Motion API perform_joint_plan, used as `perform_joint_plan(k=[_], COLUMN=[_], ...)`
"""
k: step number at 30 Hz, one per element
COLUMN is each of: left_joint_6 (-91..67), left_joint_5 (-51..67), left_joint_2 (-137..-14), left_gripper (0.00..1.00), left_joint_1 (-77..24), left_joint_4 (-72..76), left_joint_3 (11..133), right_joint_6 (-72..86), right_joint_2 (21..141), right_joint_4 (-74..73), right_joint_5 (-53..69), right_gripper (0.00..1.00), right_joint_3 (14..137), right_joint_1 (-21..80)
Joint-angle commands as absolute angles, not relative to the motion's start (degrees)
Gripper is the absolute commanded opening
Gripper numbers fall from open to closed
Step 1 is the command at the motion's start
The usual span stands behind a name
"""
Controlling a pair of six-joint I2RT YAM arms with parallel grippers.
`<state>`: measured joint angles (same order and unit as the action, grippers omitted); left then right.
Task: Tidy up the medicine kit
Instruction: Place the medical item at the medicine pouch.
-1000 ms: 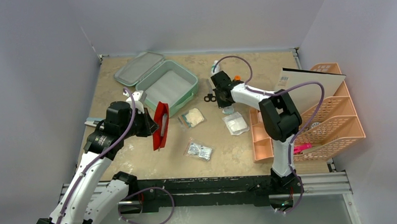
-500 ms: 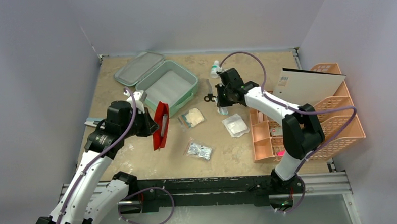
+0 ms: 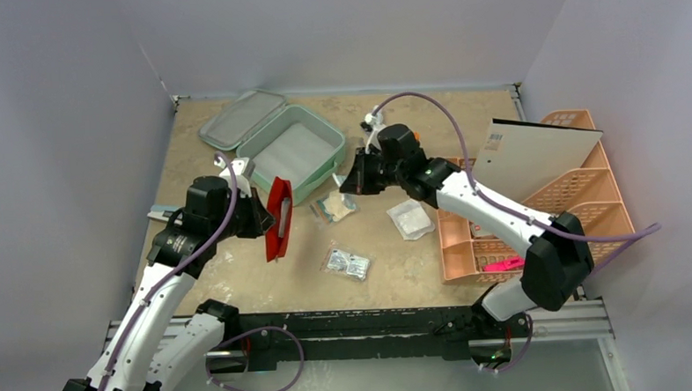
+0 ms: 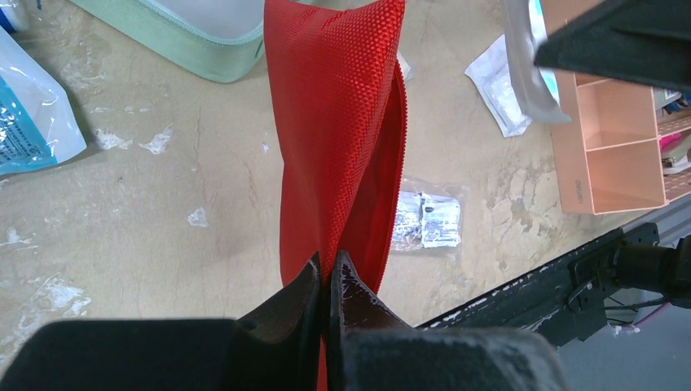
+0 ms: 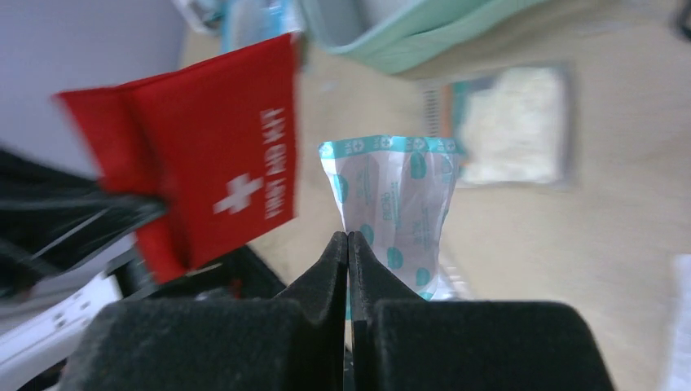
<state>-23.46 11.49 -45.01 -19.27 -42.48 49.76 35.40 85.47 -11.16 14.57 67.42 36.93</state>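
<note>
The mint-green medicine kit (image 3: 292, 154) lies open at the back left, its lid (image 3: 242, 119) flat behind it and its pale inside bare. My left gripper (image 3: 269, 218) is shut on the upper edge of a red first-aid pouch (image 4: 342, 147), which hangs down in front of the kit. My right gripper (image 3: 349, 184) hangs just right of the kit's front corner. It is shut on a small white packet with teal dots (image 5: 391, 204). In the right wrist view the red pouch (image 5: 220, 187) is to the left, a short way from the packet.
On the table lie a cotton packet (image 3: 336, 205), a foil blister packet (image 3: 347, 263) and a white gauze packet (image 3: 410, 217). A peach lattice rack (image 3: 589, 202) with a white card (image 3: 534, 152) fills the right side. A blue-printed bag (image 4: 28, 114) lies left of my left arm.
My right arm has swung left from the table's middle towards the kit and the red pouch, carrying the teal-dotted packet. The left arm and pouch have stayed put.
</note>
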Motion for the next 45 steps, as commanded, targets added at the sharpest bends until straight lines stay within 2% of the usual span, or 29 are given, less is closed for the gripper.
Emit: perform_joint_plan(k=[1, 11, 19, 32, 45], left_joint_6=[-24.17, -24.35, -24.78, -24.96, -28.54], left_joint_5=[10.77, 11.38, 11.59, 13.09, 15.78], left_joint_2=[-44.86, -43.8, -43.65, -43.53, -42.75], left_gripper=[0.0, 0.0, 0.0, 0.0, 0.0], left_joint_1=[-19.34, -19.34, -19.34, -19.34, -19.31], left_joint_4=[-40.84, -40.6, -40.26, -39.45, -38.0], left_joint_3=[49.89, 49.62, 49.53, 49.65, 49.66], right_joint_6=[43.36, 60.81, 68.82, 75.45, 73.41], right_joint_2=[81.78, 80.49, 84.49, 91.81, 92.95], right_joint_4=[-2.63, 20.13, 32.25, 39.45, 33.77], right_joint_5=[18.32, 22.0, 22.63, 21.22, 16.44], right_gripper=[0.0, 0.0, 0.0, 0.0, 0.0], right_joint_3=[67.59, 60.92, 61.47, 62.25, 61.37], right_joint_1=[42.94, 46.08, 49.35, 52.2, 52.18])
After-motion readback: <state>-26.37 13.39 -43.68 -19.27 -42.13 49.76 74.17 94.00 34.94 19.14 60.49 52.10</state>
